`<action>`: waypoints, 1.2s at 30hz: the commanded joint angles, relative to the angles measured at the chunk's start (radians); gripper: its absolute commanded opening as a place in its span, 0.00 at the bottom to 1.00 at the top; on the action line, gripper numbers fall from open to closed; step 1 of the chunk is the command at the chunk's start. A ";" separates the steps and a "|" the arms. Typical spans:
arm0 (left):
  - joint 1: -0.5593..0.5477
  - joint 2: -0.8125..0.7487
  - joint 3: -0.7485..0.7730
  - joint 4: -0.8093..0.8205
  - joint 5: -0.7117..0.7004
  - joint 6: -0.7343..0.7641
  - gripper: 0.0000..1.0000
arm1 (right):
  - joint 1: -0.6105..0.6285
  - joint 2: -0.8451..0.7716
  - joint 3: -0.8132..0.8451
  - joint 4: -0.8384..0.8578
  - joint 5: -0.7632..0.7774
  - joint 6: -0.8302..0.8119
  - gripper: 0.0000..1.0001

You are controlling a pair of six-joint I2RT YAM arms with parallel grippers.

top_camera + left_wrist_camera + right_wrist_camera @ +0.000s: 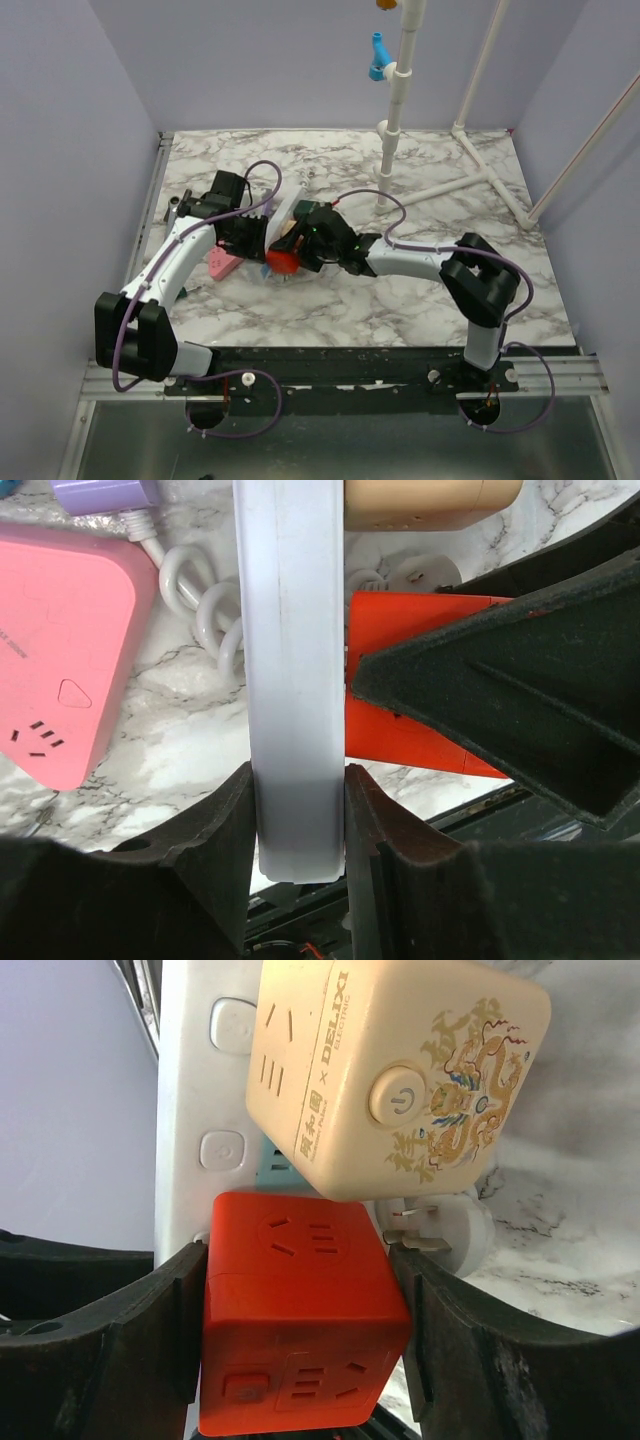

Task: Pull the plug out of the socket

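The socket is a long white power strip (295, 660), seen edge-on in the left wrist view. My left gripper (297, 780) is shut on its near end. In the right wrist view the strip (205, 1090) shows white buttons, with a red cube plug (300, 1330) and a cream cube plug with a dragon print (400, 1080) seated against it. My right gripper (298, 1260) is shut on the red cube, one finger on each side. From above, both grippers meet at mid-table, left (255, 235) and right (300, 250), with the red cube (282, 262) between them.
A pink power strip (60, 650) lies left of the white strip, also seen from above (222, 265). A purple bar (100, 492) and a coiled white cord (205, 610) lie beyond it. A loose white plug (440, 1225) lies on the marble. A white pipe frame (400, 100) stands at the back right.
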 commanded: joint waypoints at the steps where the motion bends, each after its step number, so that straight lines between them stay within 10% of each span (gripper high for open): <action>1: -0.018 -0.026 0.066 0.134 -0.094 -0.023 0.00 | 0.009 -0.064 -0.007 -0.018 -0.021 0.010 0.19; 11: -0.018 -0.012 0.079 0.186 -0.239 0.010 0.00 | -0.020 -0.218 -0.135 -0.039 -0.018 0.039 0.01; 29: -0.023 -0.032 -0.001 0.265 -0.428 0.093 0.00 | -0.055 -0.463 -0.420 0.022 -0.054 0.098 0.01; 36: -0.023 -0.058 0.011 0.210 -0.309 0.078 0.00 | -0.096 -0.500 -0.362 -0.262 0.031 -0.053 0.01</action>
